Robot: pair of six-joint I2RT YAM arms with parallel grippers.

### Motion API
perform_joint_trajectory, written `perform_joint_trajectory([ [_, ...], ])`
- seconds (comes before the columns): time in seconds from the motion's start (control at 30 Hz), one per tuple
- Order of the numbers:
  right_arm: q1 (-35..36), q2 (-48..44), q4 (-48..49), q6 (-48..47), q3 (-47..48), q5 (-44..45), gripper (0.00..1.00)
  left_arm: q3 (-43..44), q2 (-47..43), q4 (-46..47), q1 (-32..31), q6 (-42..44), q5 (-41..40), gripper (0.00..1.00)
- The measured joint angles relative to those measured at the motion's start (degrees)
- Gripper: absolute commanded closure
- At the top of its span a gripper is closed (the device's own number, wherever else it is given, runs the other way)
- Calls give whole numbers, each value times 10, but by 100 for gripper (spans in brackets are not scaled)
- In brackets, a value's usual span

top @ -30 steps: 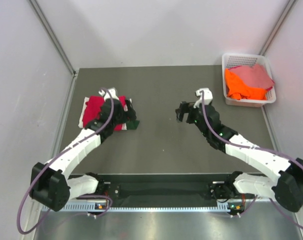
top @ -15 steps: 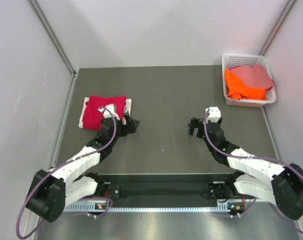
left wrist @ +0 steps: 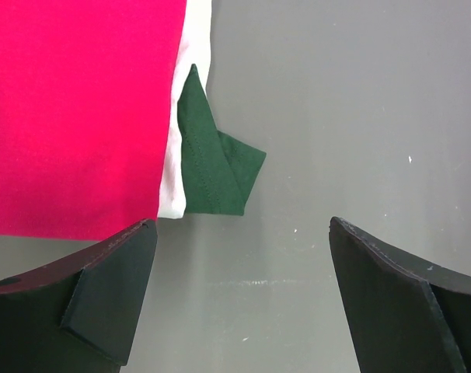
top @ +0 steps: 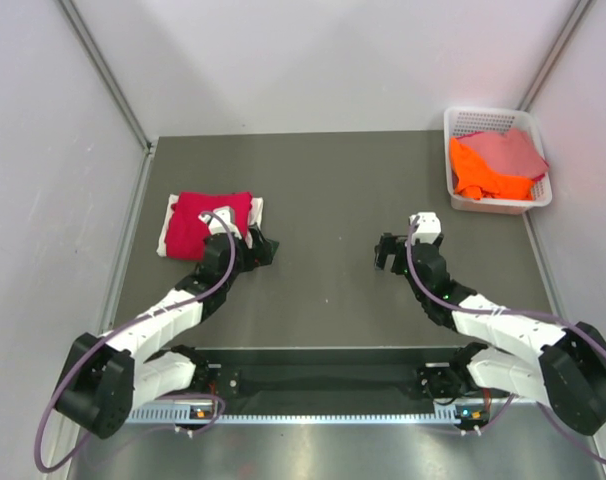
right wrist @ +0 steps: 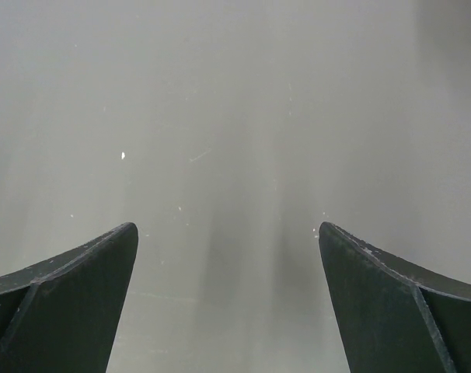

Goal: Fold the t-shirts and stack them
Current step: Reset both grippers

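Note:
A folded crimson-red t-shirt lies at the left of the table on a cream-white one whose edge shows around it. A dark green cloth corner sticks out from under the pile. In the left wrist view the red shirt fills the upper left with the cream edge beside it. My left gripper is open and empty just near-right of the pile. My right gripper is open and empty over bare table. The orange and dusty pink shirts lie in the basket.
The white lattice basket stands at the far right corner. Grey walls close the table on the left, back and right. The dark table lies between the two arms.
Both arms have drawn back toward the near edge. The left gripper sank a little by the red shirt pile, which it still partly hides from above. Little moved in the last half second.

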Motion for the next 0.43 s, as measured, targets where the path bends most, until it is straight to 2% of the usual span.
perform_joint_trajectory([
  [0.43, 0, -23, 0, 2, 0, 5, 0, 0, 5, 1, 0, 2, 0, 4],
])
